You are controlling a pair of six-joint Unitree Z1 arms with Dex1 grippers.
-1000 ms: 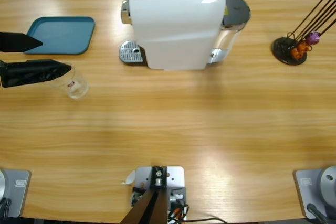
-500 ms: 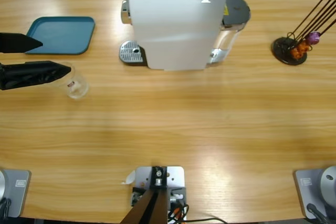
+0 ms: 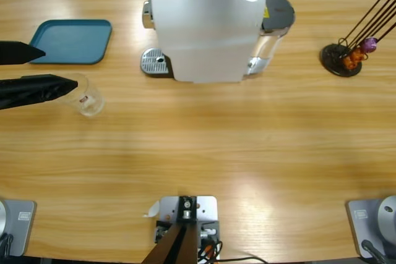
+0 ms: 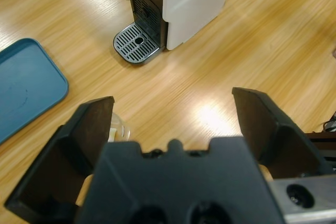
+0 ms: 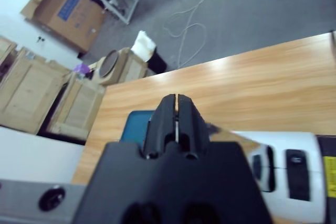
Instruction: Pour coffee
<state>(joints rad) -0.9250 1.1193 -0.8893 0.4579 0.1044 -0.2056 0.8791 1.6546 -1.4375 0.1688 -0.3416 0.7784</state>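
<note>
Coffee isn't clearly visible; the cup on the table, left of the machine, looks nearly empty. The left gripper, jaws wide apart, has drawn back toward the left edge since a second ago, with the cup standing free near the tray. It was already open then. The right gripper, jaws together, sits above the machine.

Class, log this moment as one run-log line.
left claw: open, beside glass cup | right claw: shut, above coffee machine | cup off drip tray
</note>
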